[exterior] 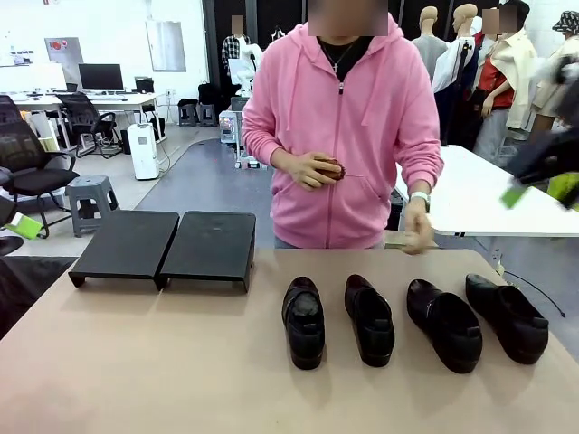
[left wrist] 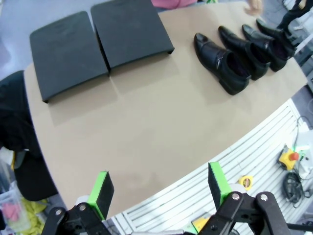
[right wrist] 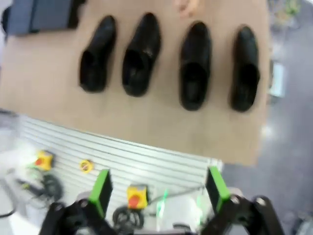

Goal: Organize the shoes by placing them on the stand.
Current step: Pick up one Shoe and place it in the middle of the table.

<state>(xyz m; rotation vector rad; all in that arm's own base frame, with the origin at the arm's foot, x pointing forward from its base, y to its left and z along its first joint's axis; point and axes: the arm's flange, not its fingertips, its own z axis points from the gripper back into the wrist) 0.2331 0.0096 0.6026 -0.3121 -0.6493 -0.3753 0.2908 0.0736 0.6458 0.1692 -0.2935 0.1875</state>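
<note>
Across a tan tabletop (exterior: 136, 380), a person (exterior: 339, 108) in a pink hooded top stands at the far edge. One hand (exterior: 303, 169) holds a small brown object (exterior: 331, 168) at waist height. The other hand (exterior: 416, 231) is blurred, low by the tabletop's edge. Behind is an open workroom with a grey floor, desks with a monitor, black office chairs, a grey stool and a white table.

The left claw (left wrist: 160, 188) hangs over the near edge of the tabletop, its green-padded fingers wide apart and empty, with a white slatted surface beneath it. Well ahead of it, toward the left of its view, sits the stand (left wrist: 129, 29): two low black sloped platforms side by side. Ahead and to the right lie the four glossy black shoes (left wrist: 220, 61) in a row.

The right claw (right wrist: 158, 190) is also spread wide and empty, above the slatted surface off the near edge. The shoes lie well ahead of it, side by side and apart from one another, toes pointing away from it. All four rest on the tabletop, and a corner of the stand lies beyond the leftmost one.
</note>
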